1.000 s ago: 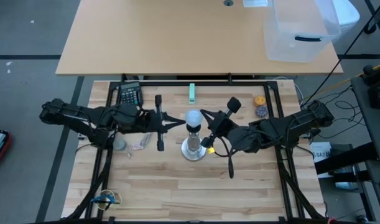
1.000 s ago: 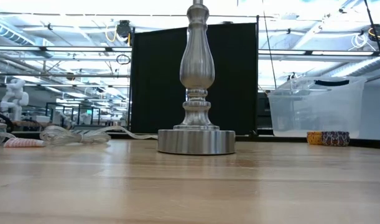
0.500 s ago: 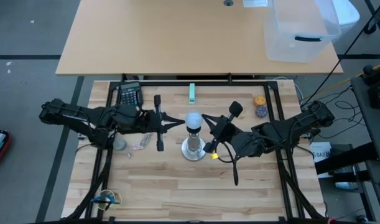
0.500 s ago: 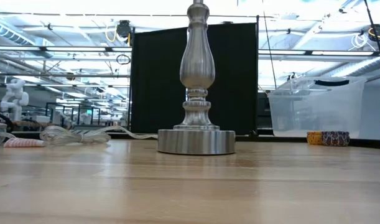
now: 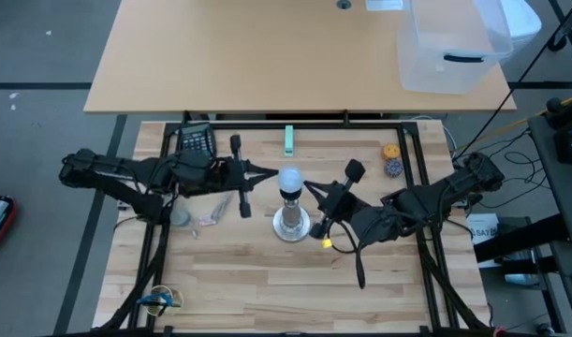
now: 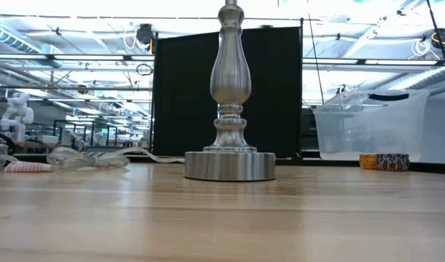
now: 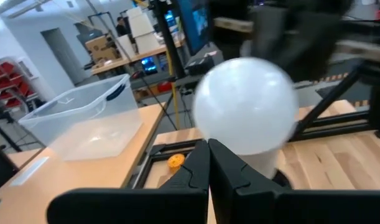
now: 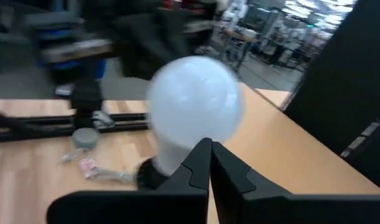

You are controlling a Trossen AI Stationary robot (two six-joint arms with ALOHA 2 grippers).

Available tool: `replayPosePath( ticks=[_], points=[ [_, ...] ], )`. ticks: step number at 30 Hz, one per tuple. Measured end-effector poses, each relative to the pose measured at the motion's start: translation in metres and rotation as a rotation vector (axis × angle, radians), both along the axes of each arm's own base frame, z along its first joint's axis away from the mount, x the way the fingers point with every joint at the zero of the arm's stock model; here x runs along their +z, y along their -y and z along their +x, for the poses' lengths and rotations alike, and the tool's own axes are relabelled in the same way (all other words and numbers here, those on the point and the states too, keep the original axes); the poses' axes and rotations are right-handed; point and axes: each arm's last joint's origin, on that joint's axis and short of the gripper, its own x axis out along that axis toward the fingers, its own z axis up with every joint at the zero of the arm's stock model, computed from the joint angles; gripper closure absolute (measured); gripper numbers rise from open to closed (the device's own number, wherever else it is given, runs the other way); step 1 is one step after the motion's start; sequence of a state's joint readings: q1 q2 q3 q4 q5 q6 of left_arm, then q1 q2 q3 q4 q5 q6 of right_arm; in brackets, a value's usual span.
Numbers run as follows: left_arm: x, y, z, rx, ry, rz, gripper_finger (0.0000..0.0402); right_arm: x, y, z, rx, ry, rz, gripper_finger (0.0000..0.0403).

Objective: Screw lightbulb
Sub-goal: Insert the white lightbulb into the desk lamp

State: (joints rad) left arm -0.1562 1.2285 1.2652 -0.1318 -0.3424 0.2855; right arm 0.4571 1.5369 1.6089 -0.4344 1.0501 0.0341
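The white frosted lightbulb (image 5: 289, 178) (image 7: 245, 106) (image 8: 196, 106) stands upright in the socket on top of the silver stand (image 5: 291, 225) (image 6: 230, 164), mid-table. My left gripper (image 5: 271, 172) (image 7: 208, 146) comes level from the table's left, shut, its tip at the bulb's left side. My right gripper (image 5: 307, 185) (image 8: 209, 146) comes from the right and slightly near, shut, its tip at the bulb's right side. The low view shows only the stand's base and stem. My left gripper lays its shut fingertips against the left side of the bulb, low on the globe where it narrows (image 7: 255, 158). The fingers lie level and come from the table's left. The bulb stays upright in the socket. My right gripper lays its shut fingertips against the bulb's right side, low on the globe by the neck (image 8: 171, 149). It comes from the table's right, tipped slightly downward. The exact touching spot is hidden behind the fingers.
A calculator (image 5: 195, 142) and a green strip (image 5: 289, 139) lie at the far edge. Two small round pieces (image 5: 391, 159) sit far right, a clear cable and small parts (image 5: 197, 217) left of the stand. A clear bin (image 5: 454, 47) stands on the table beyond.
My left gripper's tip has swung a little toward the far edge along the bulb's left side. My right gripper has moved toward the near edge along the bulb's right side. Both have stayed shut. The stand has kept its place.
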Motion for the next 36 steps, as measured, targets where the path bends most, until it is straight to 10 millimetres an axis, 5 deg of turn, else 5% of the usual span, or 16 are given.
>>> replayPosePath(
  ticks=[17, 26, 36],
  points=[
    [-0.009, -0.014, 0.010, 0.047, -0.035, -0.036, 0.0401, -0.018, -0.020, 0.010, 0.045, -0.052, -0.025, 0.0403],
    [0.008, -0.002, -0.017, -0.007, 0.004, -0.033, 0.0401, -0.017, -0.025, 0.005, -0.015, -0.037, -0.055, 0.0403],
    [0.007, 0.021, -0.023, -0.101, -0.014, -0.026, 0.0401, -0.015, -0.016, 0.006, -0.144, 0.005, -0.066, 0.0403]
  ],
)
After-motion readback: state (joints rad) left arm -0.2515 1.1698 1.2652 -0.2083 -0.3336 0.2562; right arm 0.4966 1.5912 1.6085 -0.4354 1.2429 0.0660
